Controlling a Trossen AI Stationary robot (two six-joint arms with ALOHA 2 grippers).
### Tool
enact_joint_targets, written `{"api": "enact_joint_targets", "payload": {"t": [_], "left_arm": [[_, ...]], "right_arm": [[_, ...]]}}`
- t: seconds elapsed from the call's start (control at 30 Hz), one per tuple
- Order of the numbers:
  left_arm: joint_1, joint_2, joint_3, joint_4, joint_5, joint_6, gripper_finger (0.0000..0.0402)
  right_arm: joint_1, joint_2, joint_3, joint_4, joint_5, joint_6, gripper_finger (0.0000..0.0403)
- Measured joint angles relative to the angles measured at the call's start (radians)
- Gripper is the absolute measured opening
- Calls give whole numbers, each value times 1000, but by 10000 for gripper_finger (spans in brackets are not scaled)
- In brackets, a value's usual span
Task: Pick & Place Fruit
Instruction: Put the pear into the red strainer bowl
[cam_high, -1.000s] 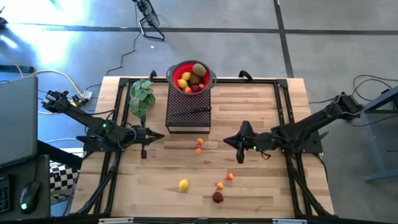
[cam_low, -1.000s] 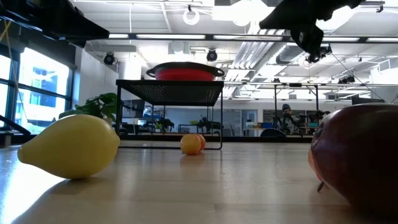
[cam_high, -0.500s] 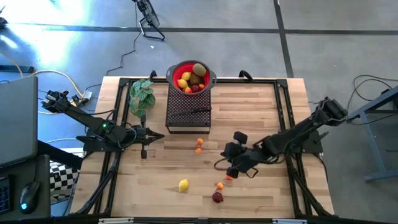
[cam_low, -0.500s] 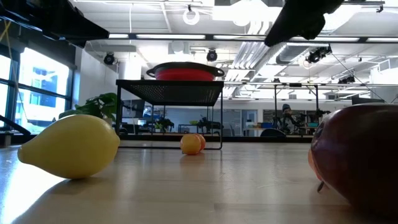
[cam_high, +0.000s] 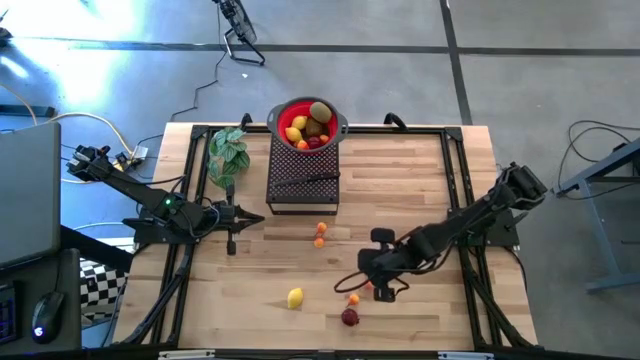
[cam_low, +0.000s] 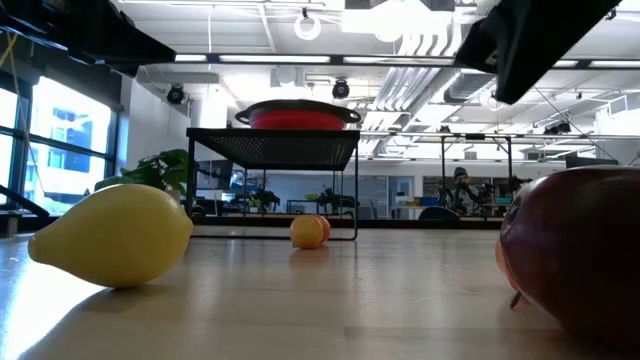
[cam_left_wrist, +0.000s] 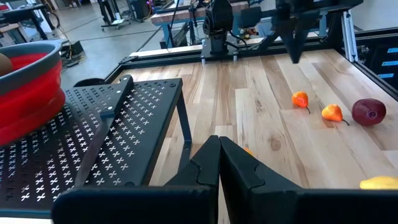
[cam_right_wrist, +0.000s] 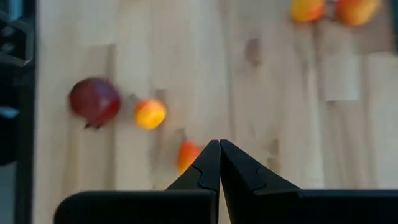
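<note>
Loose fruit lies on the wooden table: a yellow lemon (cam_high: 295, 297), a dark red fruit (cam_high: 350, 317), a tiny orange one (cam_high: 353, 298) and two more tiny orange ones (cam_high: 320, 235) near the middle. More fruit fills a red bowl (cam_high: 308, 122). My right gripper (cam_high: 378, 288) is shut and points down over the table. Its tips (cam_right_wrist: 219, 144) stand just beside another small orange fruit (cam_right_wrist: 186, 155); the yellow-orange one (cam_right_wrist: 150, 114) and the dark red one (cam_right_wrist: 94, 101) lie further off. My left gripper (cam_high: 262, 217) waits shut at the table's left, by the stand.
The red bowl sits at the far end of a black perforated stand (cam_high: 303, 175), with a black-handled knife (cam_high: 305, 181) lying on the stand. A green leafy plant (cam_high: 228, 150) stands to its left. Black frame rails (cam_high: 455, 160) run along the table's edges.
My right gripper has swung from the table's middle toward the near edge and slightly left, coming down over the small orange fruits and tipping to point downward. The fruits and my left arm have stayed where they were.
</note>
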Motion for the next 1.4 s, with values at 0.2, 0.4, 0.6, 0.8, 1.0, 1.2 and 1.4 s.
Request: {"api": "enact_joint_targets", "payload": {"t": [0.2, 0.4, 0.6, 0.8, 1.0, 1.2, 1.4], "left_arm": [[0, 0, 0, 0, 0, 0, 3], [0, 0, 0, 0, 0, 0, 3], [0, 0, 0, -2, 0, 0, 3], [0, 0, 0, -16, 0, 0, 3], [0, 0, 0, -31, 0, -2, 3], [0, 0, 0, -32, 0, -2, 3], [0, 0, 0, -41, 0, -2, 3]], "right_arm": [[0, 0, 0, 0, -26, -31, 12], [-7, 22, -1, 0, -52, -23, 110], [3, 73, -1, 4, -57, -37, 258], [2, 112, -1, 17, -103, -11, 331], [8, 150, -1, 23, -104, -5, 330], [11, 184, -1, 25, -105, 17, 310], [19, 200, -1, 26, -102, 21, 304]]}}
